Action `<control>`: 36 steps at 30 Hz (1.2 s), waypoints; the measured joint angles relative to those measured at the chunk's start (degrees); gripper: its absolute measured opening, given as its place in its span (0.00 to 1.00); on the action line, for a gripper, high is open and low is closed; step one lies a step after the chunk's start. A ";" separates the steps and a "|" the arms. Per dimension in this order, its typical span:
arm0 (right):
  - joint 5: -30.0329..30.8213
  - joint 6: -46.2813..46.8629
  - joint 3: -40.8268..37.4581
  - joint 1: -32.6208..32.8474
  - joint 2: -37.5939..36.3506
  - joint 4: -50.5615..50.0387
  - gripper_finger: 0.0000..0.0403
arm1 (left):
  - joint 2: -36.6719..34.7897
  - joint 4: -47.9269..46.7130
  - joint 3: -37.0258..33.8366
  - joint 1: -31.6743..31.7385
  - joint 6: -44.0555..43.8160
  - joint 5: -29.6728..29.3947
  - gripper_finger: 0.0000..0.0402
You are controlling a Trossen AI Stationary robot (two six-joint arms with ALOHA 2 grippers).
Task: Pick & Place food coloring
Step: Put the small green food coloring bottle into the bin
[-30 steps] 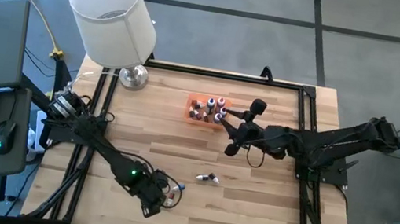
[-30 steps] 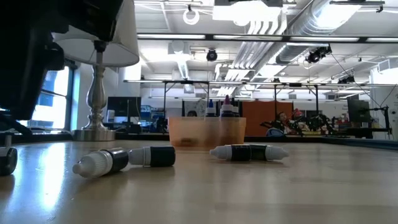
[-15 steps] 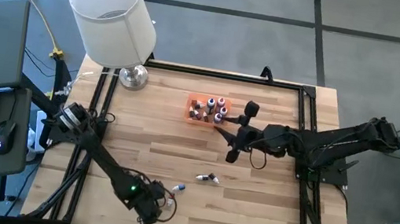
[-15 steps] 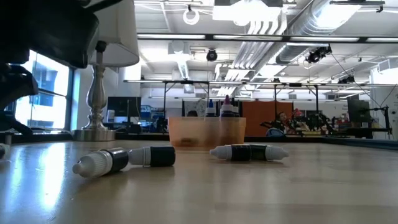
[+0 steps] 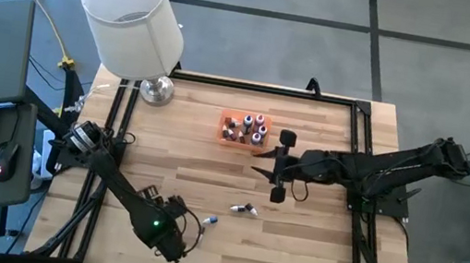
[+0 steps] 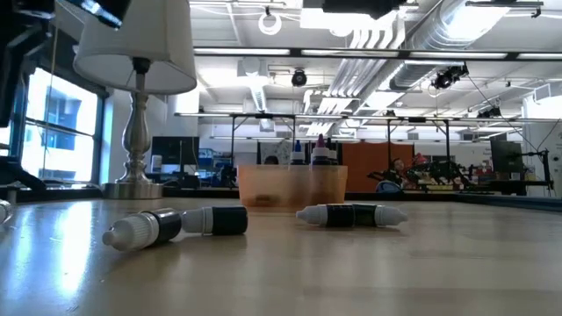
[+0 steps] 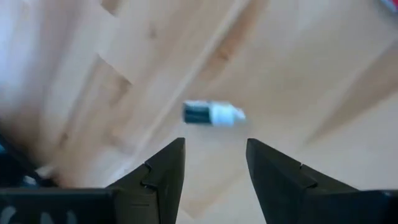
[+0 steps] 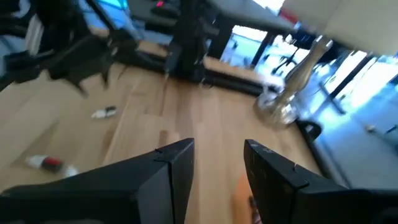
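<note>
Lining up over loose food coloring bottles

Hovering above the front-left part of the wooden table (image 5: 311, 246), the left gripper (image 5: 176, 242) had its two fingers spread apart and empty. Its wrist view showed one small bottle (image 7: 212, 114) with a dark body and white cap lying on its side just beyond the gap between the fingers. From overhead, that bottle (image 5: 208, 222) lay just beside the left gripper, and two more bottles (image 5: 245, 209) lay end to end on their sides a little farther toward the middle.

The right gripper (image 5: 280, 166) hung over the table's middle, near the orange tray (image 5: 226, 138), fingers also parted and holding nothing. Several bottles stood upright in the tray. At table height, four bottles lay flat in front of the tray, two to the left (image 6: 176, 225) and two to the right (image 6: 351, 214). A lamp (image 5: 134, 28) stood at the back-left corner.

The step in hand was probably a pick of the nearest lying bottle. A good grasp would likely centre the fingers across the dark body rather than the tapered cap, since a round bottle lying flat could roll away if nudged from one side.
</note>
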 joint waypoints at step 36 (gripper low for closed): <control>4.16 25.95 0.00 12.25 0.00 -19.08 0.33 | 0.22 6.56 -8.07 2.72 -29.57 3.84 0.42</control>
